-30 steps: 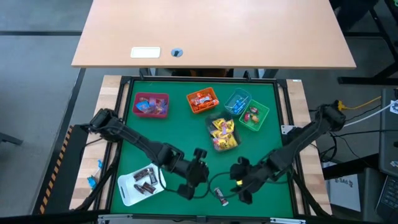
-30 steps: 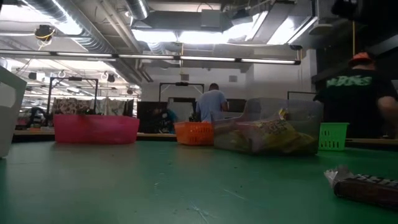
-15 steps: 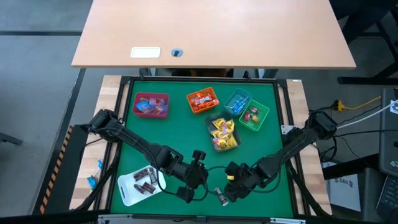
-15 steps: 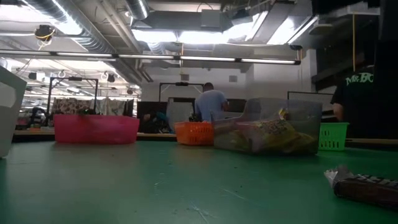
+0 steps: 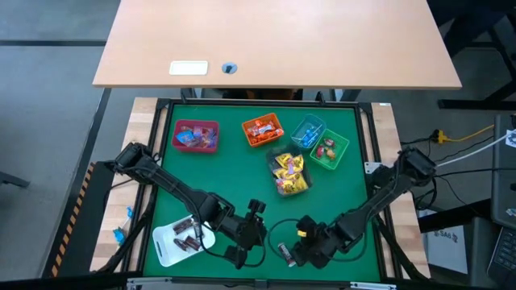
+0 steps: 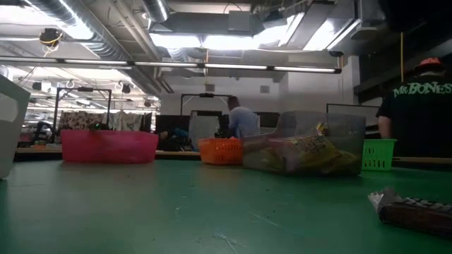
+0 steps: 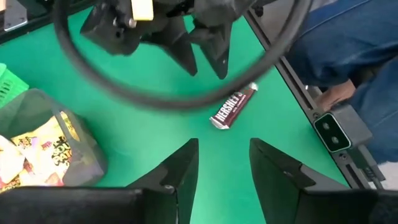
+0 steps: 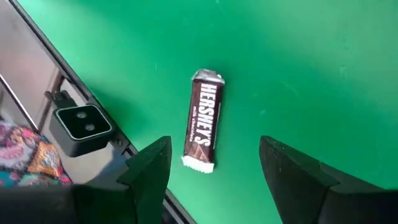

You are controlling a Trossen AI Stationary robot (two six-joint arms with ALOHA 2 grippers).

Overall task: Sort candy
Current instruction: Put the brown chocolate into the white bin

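One dark brown candy bar [image 8: 204,129] lies flat on the green mat near the table's front edge, also seen in the high view [image 5: 284,252] and the left wrist view [image 7: 233,107]. My right gripper [image 8: 214,171] hovers over it, open, with a finger on either side of the bar and touching nothing. My left gripper [image 7: 224,162] is open and holds nothing. It sits just left of the bar [image 5: 256,240], pointing toward it. More dark brown candy lies in the white tray [image 5: 165,250].
At the far side stand a pink bin [image 5: 196,135], an orange bin [image 5: 262,130], a blue bin [image 5: 307,131], a green bin [image 5: 329,150] and a clear bin of yellow candy [image 5: 289,171]. The table frame [image 8: 78,124] runs close beside the bar. People stand beyond the table.
My right gripper has sunk toward the mat and drawn closer to the candy bar near the front edge, rolling its wrist as it went. It stays open. My left gripper has shifted a little toward the near edge. The bar has not moved.
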